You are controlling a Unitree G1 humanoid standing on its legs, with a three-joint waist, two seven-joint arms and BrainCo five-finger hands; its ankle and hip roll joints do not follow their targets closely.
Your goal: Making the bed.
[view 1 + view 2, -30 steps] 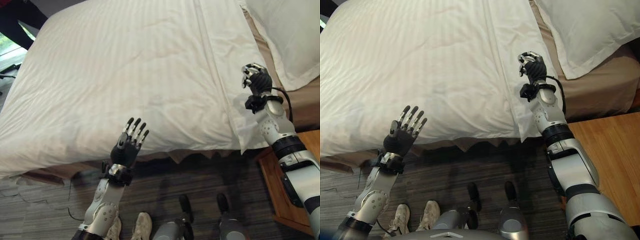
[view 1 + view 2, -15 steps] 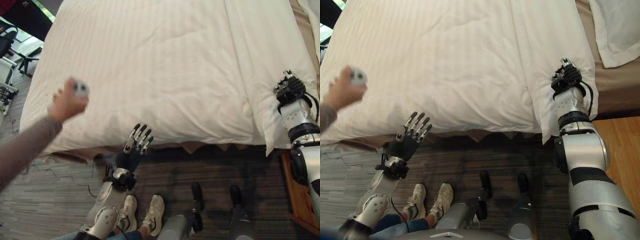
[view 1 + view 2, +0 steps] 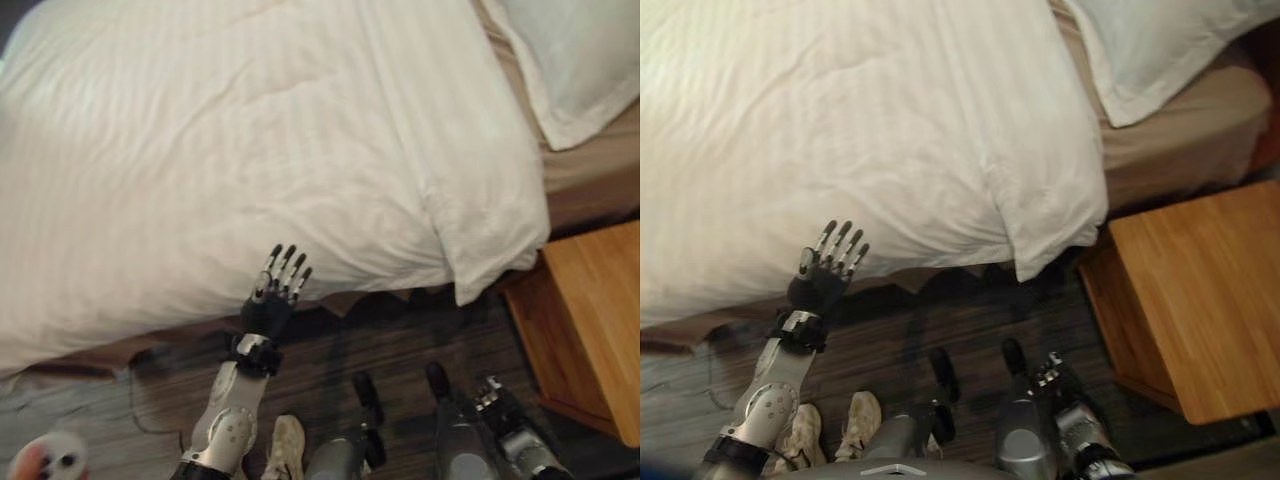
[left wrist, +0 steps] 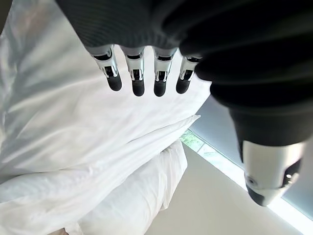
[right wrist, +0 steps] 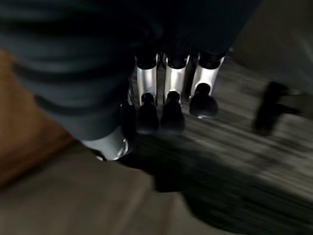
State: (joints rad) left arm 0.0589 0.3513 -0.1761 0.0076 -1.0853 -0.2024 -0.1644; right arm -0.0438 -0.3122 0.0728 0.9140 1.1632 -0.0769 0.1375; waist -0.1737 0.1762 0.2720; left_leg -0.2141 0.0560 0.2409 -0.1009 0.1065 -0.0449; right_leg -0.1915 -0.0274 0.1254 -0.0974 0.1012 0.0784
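The white striped duvet point(image 3: 260, 150) lies spread over the bed, its turned-back edge near the white pillow point(image 3: 570, 60) at the head. Half a second ago the right hand point(image 3: 1065, 385) rested on the duvet's near corner; it has now dropped away to floor level beside the wooden bedside table point(image 3: 1190, 300), fingers closed and holding nothing, which suggests the smoothing is finished. The left hand point(image 3: 272, 300) still hovers at the duvet's near edge, fingers straight and released. A person's hand point(image 3: 45, 458) shows low by the floor.

duvet point(image 3: 250, 150) spread across the bed, pillow point(image 3: 575, 60) at its right end, nightstand point(image 3: 595, 320) right of the bed
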